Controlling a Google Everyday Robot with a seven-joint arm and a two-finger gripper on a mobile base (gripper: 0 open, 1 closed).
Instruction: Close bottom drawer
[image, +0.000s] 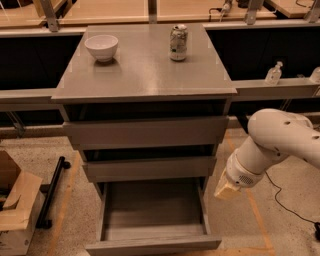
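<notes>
The bottom drawer (152, 245) of the grey cabinet (145, 75) is pulled far out toward the camera, showing its empty deep box. Its plain flat front runs along the bottom edge of the view. The middle drawer (150, 167) and the top drawer (145, 131) stand slightly out. My gripper (226, 189), a cream-coloured end on the white arm (280, 137), hangs to the right of the cabinet, just beside the open drawer's right side wall and above floor level. It holds nothing that I can see.
A white bowl (101, 47) and a drink can (178, 42) stand on the cabinet top. A cardboard box (15, 210) and a black bar (52, 192) lie on the floor at left. A cable (287, 200) runs across the floor at right. Small bottles (273, 73) stand on the right ledge.
</notes>
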